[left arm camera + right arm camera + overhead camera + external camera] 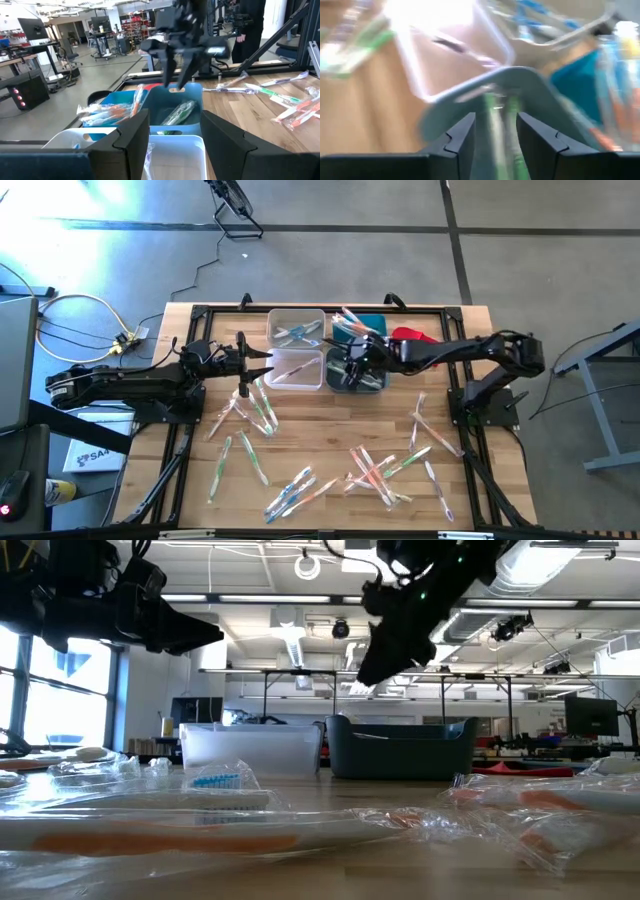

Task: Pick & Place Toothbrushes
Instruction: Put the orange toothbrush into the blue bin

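Grey concrete floor (330, 250) with dark seams around us, ceiling strip lights (300, 598) glowing, bright windows (60, 690), and what may be workbenches (560, 705) beyond.

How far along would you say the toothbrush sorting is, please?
Partly done: the four plastic bins already hold wrapped toothbrushes. The right gripper, fingers open, hangs over the grey-blue bin, green-accented toothbrushes inside. Many toothbrushes on the wooden table remain. The left gripper waits open.

Four bins (325, 352) sit clustered at the far middle of the surface (330, 430), some with toothbrushes (300, 332) inside. More toothbrushes lie scattered across the near half. Right tool (350, 366) hangs over the near-right bin; left tool (262, 363) is beside the near-left bin.
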You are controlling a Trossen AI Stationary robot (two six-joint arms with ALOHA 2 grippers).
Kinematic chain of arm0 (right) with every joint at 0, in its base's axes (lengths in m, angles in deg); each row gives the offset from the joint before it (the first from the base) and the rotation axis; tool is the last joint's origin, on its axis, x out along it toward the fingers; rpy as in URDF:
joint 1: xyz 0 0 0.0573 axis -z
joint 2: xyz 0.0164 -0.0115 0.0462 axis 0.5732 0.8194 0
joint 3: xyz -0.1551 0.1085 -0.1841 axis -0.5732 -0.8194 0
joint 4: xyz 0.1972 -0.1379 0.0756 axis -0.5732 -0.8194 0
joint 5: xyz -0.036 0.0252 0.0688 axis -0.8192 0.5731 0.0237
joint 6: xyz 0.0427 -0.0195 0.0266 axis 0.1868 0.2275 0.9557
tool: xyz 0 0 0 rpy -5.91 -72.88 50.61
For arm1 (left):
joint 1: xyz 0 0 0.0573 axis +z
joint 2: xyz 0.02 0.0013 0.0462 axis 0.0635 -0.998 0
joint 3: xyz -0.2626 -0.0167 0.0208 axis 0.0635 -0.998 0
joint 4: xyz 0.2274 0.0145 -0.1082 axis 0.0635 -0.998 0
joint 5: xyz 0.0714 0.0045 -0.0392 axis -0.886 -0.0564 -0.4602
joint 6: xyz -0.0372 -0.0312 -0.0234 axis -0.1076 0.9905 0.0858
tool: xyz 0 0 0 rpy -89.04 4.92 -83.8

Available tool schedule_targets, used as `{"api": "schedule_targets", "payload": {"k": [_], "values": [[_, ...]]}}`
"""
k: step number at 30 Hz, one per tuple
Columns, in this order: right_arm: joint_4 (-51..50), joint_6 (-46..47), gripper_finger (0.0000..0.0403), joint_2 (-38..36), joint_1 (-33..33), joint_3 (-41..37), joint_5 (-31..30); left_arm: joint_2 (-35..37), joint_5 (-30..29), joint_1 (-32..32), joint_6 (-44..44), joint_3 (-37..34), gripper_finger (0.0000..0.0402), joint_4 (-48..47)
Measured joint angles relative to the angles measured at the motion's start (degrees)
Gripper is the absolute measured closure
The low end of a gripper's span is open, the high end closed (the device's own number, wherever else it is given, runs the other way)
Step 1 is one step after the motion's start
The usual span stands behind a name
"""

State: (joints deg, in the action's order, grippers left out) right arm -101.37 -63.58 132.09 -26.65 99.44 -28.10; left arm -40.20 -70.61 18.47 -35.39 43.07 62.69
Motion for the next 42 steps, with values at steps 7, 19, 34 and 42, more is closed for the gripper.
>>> {"api": "schedule_targets", "payload": {"k": [7,19,34,42], "values": [[-2.23,11.54,0.0289,-5.89,-2.71,0.04,10.37,0.0,0.0,0.0,0.02,0.0,0.0231,0.0],[-26.0,25.97,0.0314,-7.74,-7.66,0.02,24.83,0.0,-0.02,0.0,0.07,0.0,0.0231,0.0],[-43.47,38.55,0.0336,-7.57,-17.89,0.0,18.94,-0.02,0.0,0.0,0.17,0.0,0.0231,-0.57],[-45.86,45.0,0.0348,-7.57,-22.69,0.0,18.41,-0.02,0.0,0.01,0.22,0.0,0.0231,-1.33]]}}
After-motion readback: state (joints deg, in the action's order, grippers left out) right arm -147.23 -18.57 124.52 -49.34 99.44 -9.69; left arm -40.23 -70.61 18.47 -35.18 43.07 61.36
